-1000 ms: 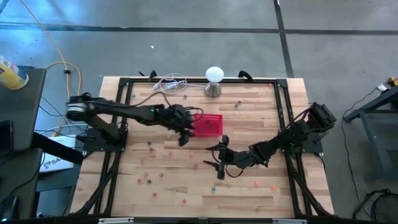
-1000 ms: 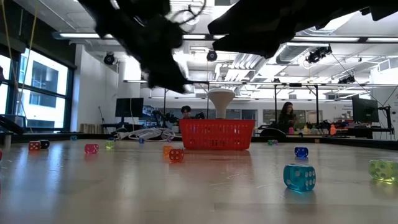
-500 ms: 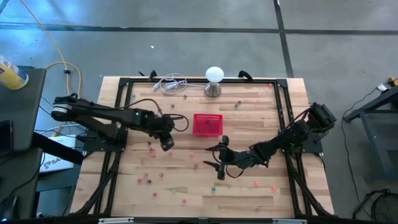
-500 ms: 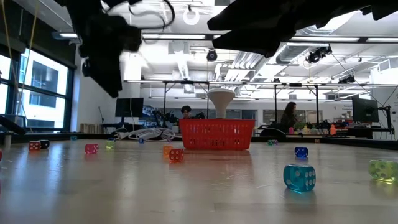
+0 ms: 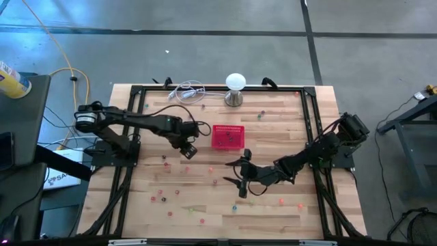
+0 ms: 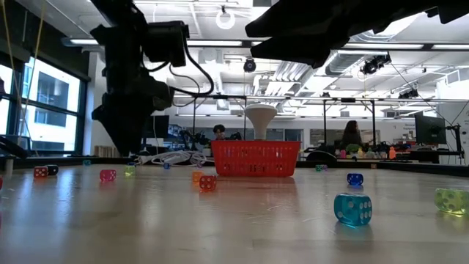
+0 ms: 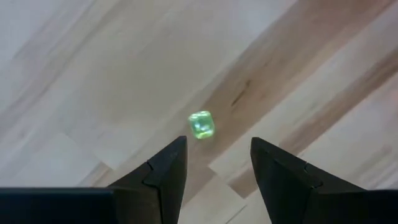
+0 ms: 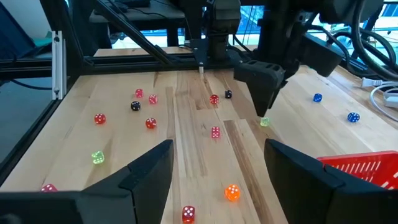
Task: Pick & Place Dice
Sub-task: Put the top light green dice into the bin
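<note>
Overhead, the left gripper [image 5: 187, 151] hangs just left of the red basket [image 5: 228, 137]; dice are scattered over the bench [image 5: 273, 130], and the right gripper [image 5: 239, 179] waits nearby, jaws apart. At bench level, dice lie before the basket. From the left wrist, open jaws frame a green die [image 7: 201, 124] slightly off-centre; closing so could flick it away.
</note>
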`<action>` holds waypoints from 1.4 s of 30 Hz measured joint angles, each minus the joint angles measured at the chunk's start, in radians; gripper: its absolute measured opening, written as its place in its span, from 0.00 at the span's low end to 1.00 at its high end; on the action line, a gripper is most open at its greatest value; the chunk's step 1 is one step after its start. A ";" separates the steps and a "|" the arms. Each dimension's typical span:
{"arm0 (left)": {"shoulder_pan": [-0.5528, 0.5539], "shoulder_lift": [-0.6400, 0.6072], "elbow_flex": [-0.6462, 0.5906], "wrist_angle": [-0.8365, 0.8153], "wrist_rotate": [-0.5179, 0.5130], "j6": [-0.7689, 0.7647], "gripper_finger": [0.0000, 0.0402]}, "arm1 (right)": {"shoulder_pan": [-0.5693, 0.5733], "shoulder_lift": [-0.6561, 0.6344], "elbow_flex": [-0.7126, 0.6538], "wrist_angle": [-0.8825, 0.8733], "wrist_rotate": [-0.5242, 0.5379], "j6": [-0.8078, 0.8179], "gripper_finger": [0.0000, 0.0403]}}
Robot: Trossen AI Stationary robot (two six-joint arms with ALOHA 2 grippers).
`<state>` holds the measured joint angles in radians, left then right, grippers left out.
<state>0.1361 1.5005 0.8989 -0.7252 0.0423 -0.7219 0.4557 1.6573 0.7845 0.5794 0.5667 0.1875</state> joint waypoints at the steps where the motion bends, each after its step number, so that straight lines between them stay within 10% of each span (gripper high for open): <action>1: 0.004 0.002 0.000 0.003 0.000 -0.007 0.42 | 0.000 0.000 0.000 0.000 0.000 0.000 0.60; 34: 0.019 0.126 -0.002 0.061 0.014 0.025 0.42 | 0.000 0.000 0.000 -0.008 0.003 -0.027 0.60; 42: 0.012 0.127 -0.003 0.057 -0.025 0.045 0.27 | 0.000 0.000 0.000 -0.008 0.003 -0.027 0.60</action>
<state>0.1481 1.6279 0.8959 -0.6680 0.0171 -0.6767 0.4553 1.6573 0.7849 0.5716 0.5694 0.1604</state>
